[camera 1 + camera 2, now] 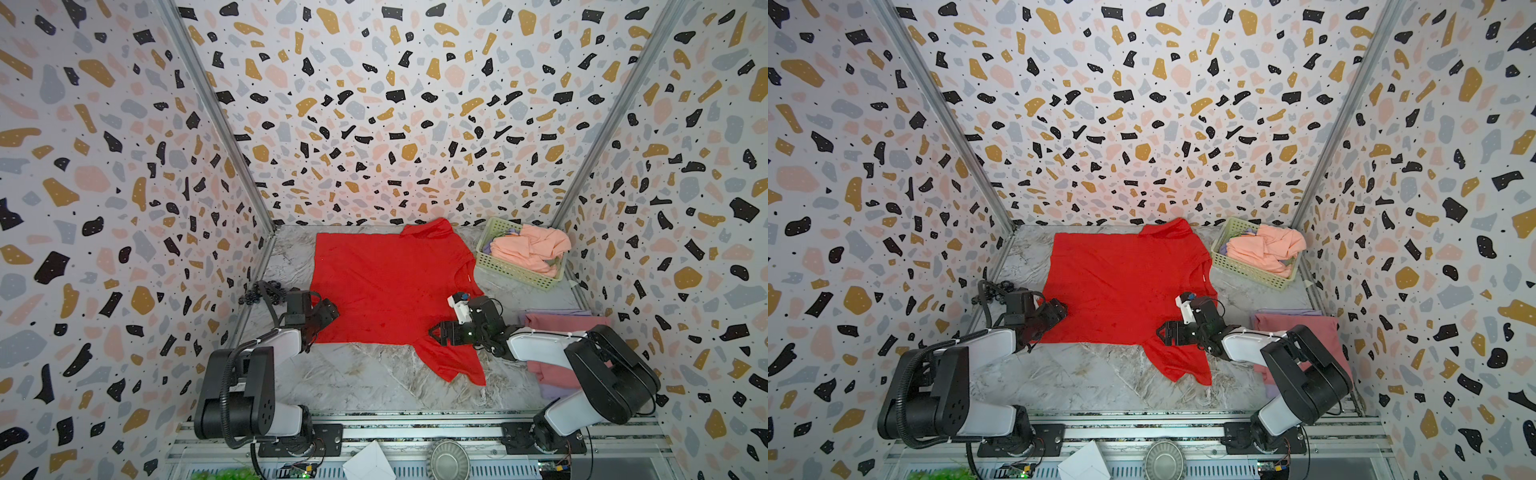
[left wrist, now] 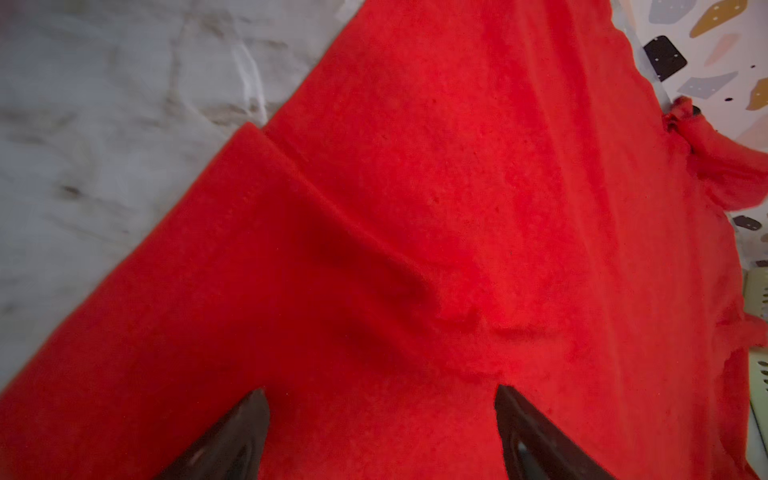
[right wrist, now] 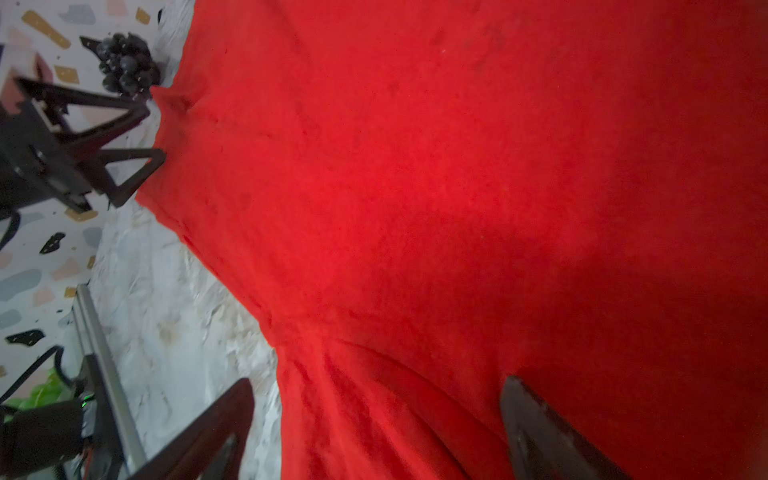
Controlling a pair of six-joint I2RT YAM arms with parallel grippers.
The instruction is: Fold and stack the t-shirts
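— So where is the bright red cotton t-shirt (image 1: 386, 286)?
— Spread flat mid-frame on the grey marbled tabletop (image 1: 353, 378), one sleeve trailing toward the lower right.
— And the grippers?
— The left gripper (image 2: 380, 399) and right gripper (image 3: 376, 384) both stand spread over the cloth, pinching nothing.
— Anything hidden?
— The folded dusty pink t-shirt (image 1: 561, 324) at right is partly behind the right arm.

No legible text, labels, brand marks, nos. or signs in any view. Wall panels carry abstract terrazzo pattern only, no characters. A small white tag sits at the neckline of the red t-shirt (image 1: 386, 286); too small to tell any print.
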